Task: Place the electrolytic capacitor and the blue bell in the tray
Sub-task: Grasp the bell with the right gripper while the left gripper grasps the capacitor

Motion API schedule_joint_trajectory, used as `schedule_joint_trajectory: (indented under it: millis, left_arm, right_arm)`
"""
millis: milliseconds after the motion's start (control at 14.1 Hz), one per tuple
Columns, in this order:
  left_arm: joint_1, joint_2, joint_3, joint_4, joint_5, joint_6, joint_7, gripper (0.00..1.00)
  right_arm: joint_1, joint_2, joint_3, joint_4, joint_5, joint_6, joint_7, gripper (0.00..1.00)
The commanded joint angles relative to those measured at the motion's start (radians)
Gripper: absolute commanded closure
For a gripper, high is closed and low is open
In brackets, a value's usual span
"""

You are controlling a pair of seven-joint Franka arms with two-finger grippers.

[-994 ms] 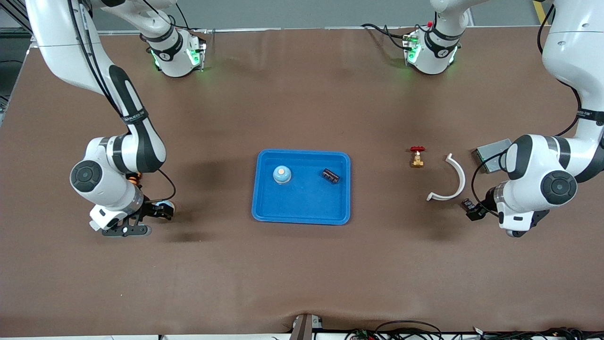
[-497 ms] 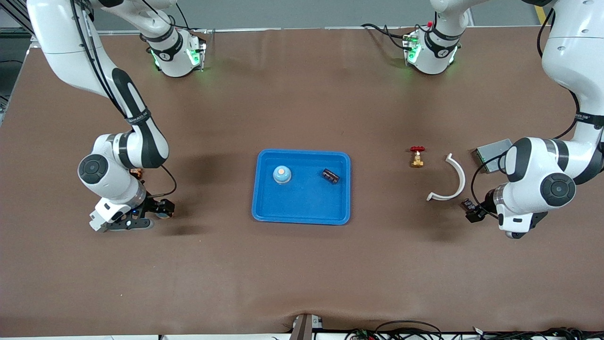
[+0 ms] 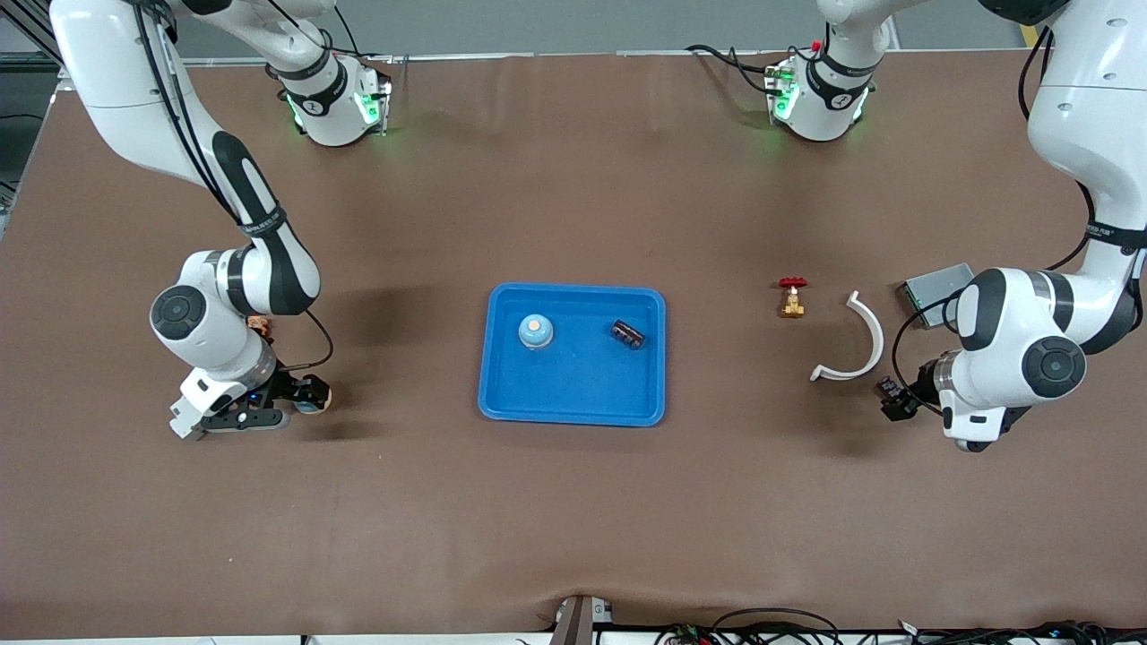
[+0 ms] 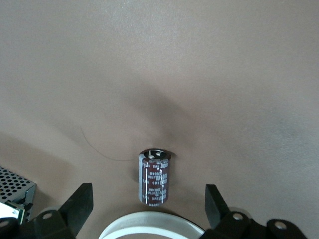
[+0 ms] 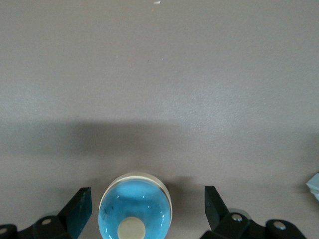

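Observation:
The bright-blue tray [image 3: 573, 394] lies mid-table and holds a blue bell [image 3: 535, 331] and a dark capacitor [image 3: 628, 334]. A second blue bell [image 3: 311, 399] stands on the table toward the right arm's end. My right gripper [image 3: 291, 400] is open and low around it, and in the right wrist view this bell [image 5: 134, 205] sits between the spread fingers of the gripper [image 5: 148, 201], untouched. A second capacitor [image 3: 888, 387] lies on the table toward the left arm's end. My left gripper [image 3: 896, 403] is open, and the capacitor [image 4: 154, 177] lies just ahead of the gripper [image 4: 148, 200].
A white curved piece [image 3: 852, 302] lies beside the left gripper and also shows in the left wrist view [image 4: 149, 225]. A red-handled brass valve [image 3: 792, 297] and a grey metal box [image 3: 932, 291] lie nearby. A small orange part [image 3: 259, 324] lies by the right arm.
The right arm's wrist has swung and its gripper has come down a little at the bell. The left gripper has crept slightly toward the capacitor.

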Motion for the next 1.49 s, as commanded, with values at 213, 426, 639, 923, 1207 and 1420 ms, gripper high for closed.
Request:
schedule_joint_trajectory:
  millis: [213,426,639,923,1207,1420]
  left_arm:
    - [0.018,0.041,-0.006,0.01,0.019,0.006,0.017,0.27]
    - [0.011,0.057,-0.006,0.013,0.022,0.007,0.019,0.41]
    - [0.01,0.058,-0.006,0.013,0.036,0.01,0.019,0.83]
    - [0.002,0.034,-0.017,0.033,0.038,0.001,0.013,1.0]
    - [-0.008,-0.049,-0.078,0.117,-0.036,-0.153,0.003,1.0]
    - [-0.021,-0.049,-0.168,0.201,-0.07,-0.24,-0.084,1.0]
  right_arm:
    - [-0.015,-0.003,0.026,-0.033,-0.003,0.019,0.004,0.0]
    - [-0.014,0.011,0.028,-0.029,-0.003,0.02,0.004,0.0]
    - [-0.012,0.02,0.026,-0.024,-0.003,0.019,0.003,0.0]
    - [-0.014,0.02,0.026,-0.021,-0.004,0.017,-0.009,0.0]
    - [-0.005,0.02,0.026,-0.021,-0.004,0.012,-0.008,1.0]
    - [-0.005,0.019,0.028,-0.018,-0.004,0.008,0.001,1.0]
